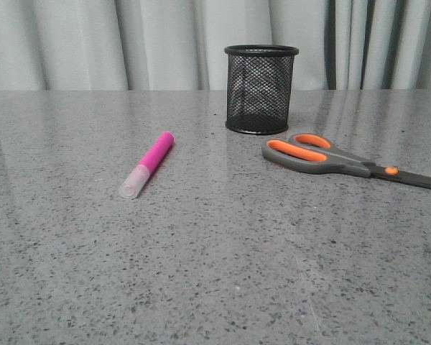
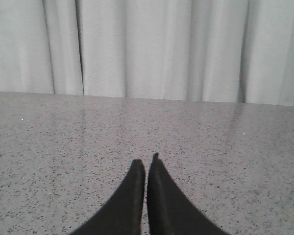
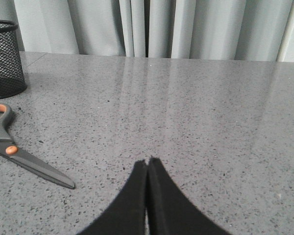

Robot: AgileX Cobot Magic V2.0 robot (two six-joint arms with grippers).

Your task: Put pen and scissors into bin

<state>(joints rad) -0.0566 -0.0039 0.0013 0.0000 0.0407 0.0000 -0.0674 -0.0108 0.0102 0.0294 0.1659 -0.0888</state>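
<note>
The pink pen (image 1: 147, 164) with its frosted cap lies flat on the table, left of centre in the front view. A black mesh bin (image 1: 261, 89) stands upright behind it, at the middle back. The scissors (image 1: 337, 160) lie closed to the right of the bin, orange-lined handles toward it, blades running off the right edge. In the right wrist view the scissors (image 3: 19, 155) and the bin (image 3: 5, 58) show off to one side. My left gripper (image 2: 146, 165) is shut over bare table with nothing in it. The right gripper (image 3: 148, 162) is shut too, clear of the scissors' blade tip.
The grey speckled table (image 1: 215, 273) stretches wide in front of the objects. Pale curtains (image 1: 129, 43) hang along its far edge. Neither arm shows in the front view.
</note>
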